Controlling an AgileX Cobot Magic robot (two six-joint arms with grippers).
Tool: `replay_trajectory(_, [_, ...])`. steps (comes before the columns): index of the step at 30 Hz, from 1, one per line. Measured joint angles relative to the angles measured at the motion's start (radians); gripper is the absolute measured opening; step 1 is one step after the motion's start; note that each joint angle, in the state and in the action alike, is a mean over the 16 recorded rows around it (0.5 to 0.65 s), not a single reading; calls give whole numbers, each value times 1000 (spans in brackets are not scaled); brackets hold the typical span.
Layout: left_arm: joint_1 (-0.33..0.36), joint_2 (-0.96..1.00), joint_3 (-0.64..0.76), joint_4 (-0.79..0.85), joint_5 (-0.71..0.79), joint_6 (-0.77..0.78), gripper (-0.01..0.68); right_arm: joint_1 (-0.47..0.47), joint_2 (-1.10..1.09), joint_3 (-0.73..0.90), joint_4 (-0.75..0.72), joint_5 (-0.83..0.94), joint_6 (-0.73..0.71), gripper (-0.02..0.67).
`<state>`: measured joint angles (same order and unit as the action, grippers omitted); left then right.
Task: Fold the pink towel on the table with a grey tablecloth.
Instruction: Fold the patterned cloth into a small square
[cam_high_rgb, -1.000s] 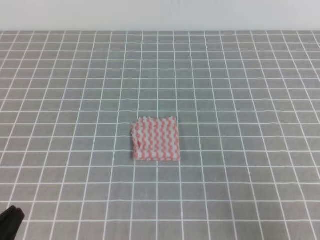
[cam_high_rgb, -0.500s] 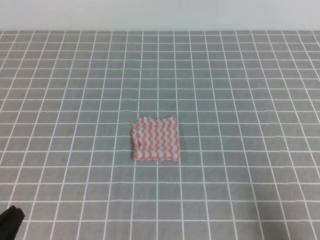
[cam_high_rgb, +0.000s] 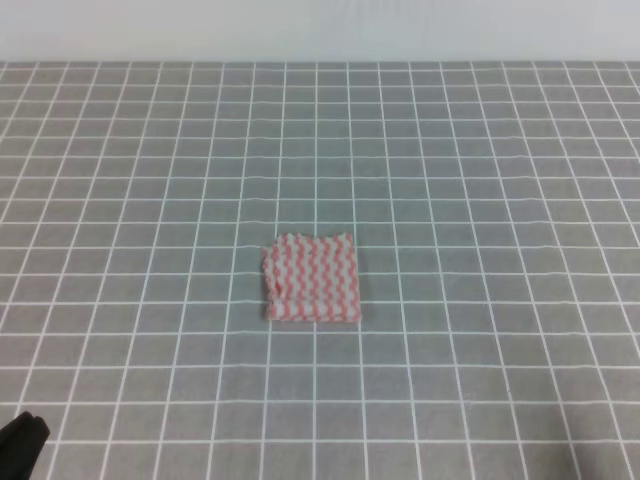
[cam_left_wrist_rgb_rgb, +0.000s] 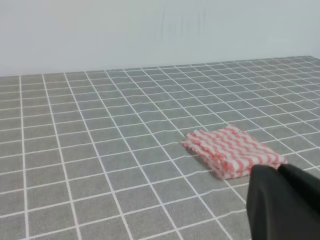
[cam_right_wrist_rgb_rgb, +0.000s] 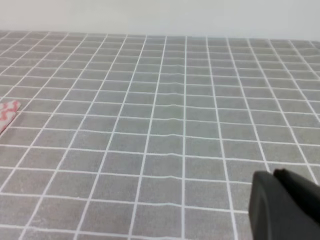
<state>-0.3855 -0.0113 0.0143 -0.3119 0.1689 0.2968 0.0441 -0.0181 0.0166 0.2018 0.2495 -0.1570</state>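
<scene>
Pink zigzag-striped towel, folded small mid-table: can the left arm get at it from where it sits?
Probably yes. The pink zigzag-striped towel lies alone on the grey grid tablecloth, and nothing stands between it and the left gripper, which sits low and just short of it in the left wrist view.

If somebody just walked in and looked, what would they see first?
First they would see the pink towel, a small folded stack with wavy pink and white stripes, lying alone near the middle of the table with a grey tablecloth. After that, the white grid lines running all over the grey cloth. Only a dark bit of the left gripper peeks in at the bottom left corner, far from the towel.
</scene>
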Motion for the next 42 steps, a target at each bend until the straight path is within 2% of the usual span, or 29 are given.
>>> replay_trajectory(6, [0,-2,-3,-1,2,0,-1,-7,-1,0,1,49,0,-16])
replay_trajectory(22, [14,-5,-6,37,7,-3,-1,-7,-1,8,1,47,1,-16])
replay_trajectory(36, [202,-11,-3,133,101,-10,-1,-7,-1,-2,1,54,0,-16])
replay_trajectory(42, [244,-13,-2,130,155,-9,-1,-7,-1,1,1,52,0,-16])
